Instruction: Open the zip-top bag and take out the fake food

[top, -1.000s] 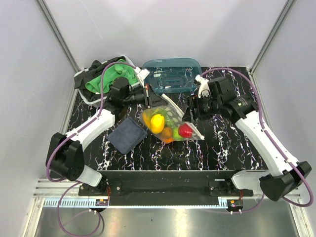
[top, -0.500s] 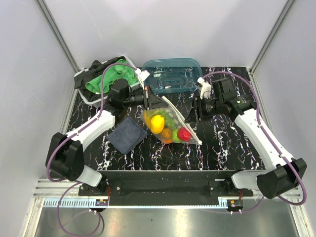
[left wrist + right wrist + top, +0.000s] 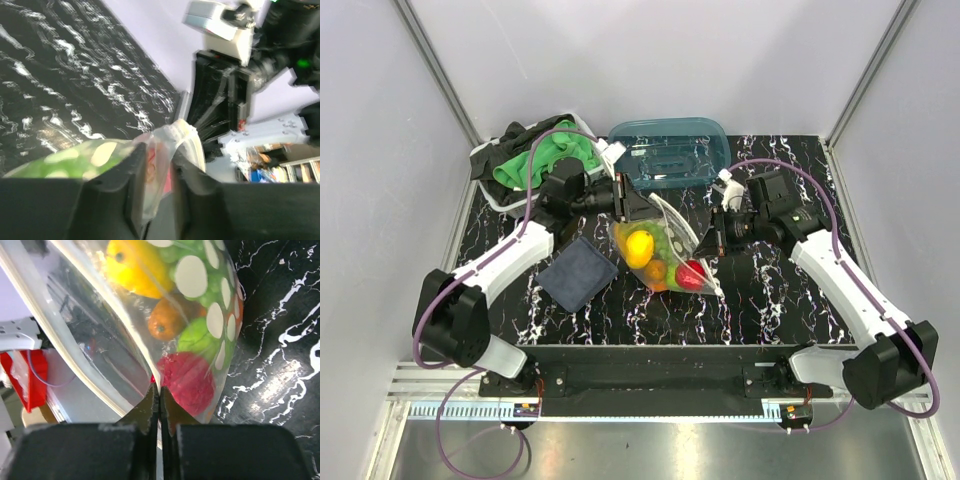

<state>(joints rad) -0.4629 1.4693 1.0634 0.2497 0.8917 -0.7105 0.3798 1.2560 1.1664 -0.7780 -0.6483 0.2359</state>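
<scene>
Top external view shows the clear, white-dotted plastic zip-top bag (image 3: 670, 240) stretched between the two arms over the black marbled table (image 3: 770, 290). The left gripper (image 3: 638, 206) lets go of one upper corner, with its jaws opening around the film. The right gripper (image 3: 710, 243) has its jaws pressed flat on the opposite lip. I judge that only the right gripper still holds the bag. The glossy plastic fake food (image 3: 642, 248), yellow, orange, red and green, sits inside the bag
</scene>
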